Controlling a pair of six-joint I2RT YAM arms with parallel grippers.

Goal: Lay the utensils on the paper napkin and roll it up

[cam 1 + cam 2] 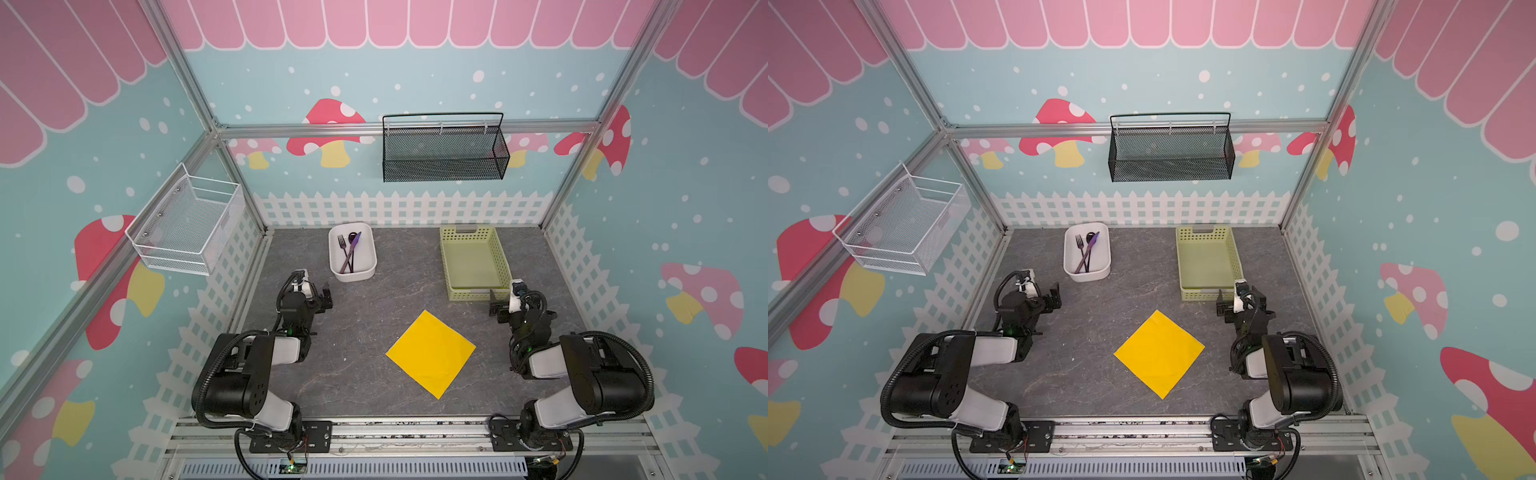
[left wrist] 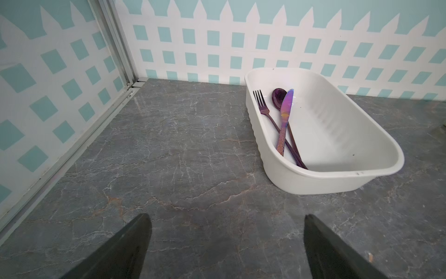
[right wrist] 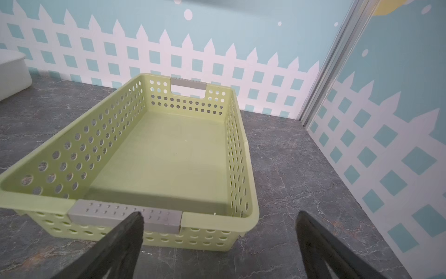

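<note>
Top views, napkin: in both top views the bright yellow square paper napkin (image 1: 431, 354) lies flat and bare at 5 o'clock from the table's middle.
Top views, utensils: dark-purple metal fork (image 1: 342, 243), round-bowled spoon (image 1: 353, 237) and lighter violet knife (image 1: 352, 251) lie crossed in a white oval plastic tub (image 1: 332, 257) at 11 o'clock, well apart from the napkin.
Top views, pincers: left gripper (image 1: 327, 296) at 9 o'clock near the tub; right gripper (image 1: 493, 302) at 3 o'clock beside a pale green perforated basket (image 1: 473, 266).
Left wrist: jaws spread, nothing between; the knife seems to lie topmost.
Right wrist: jaws apart, empty, at the basket's near rim.
Advice: the left arm is likely best placed. Take the knife first, pinch across its handle from above, clear of the tub wall.
</note>
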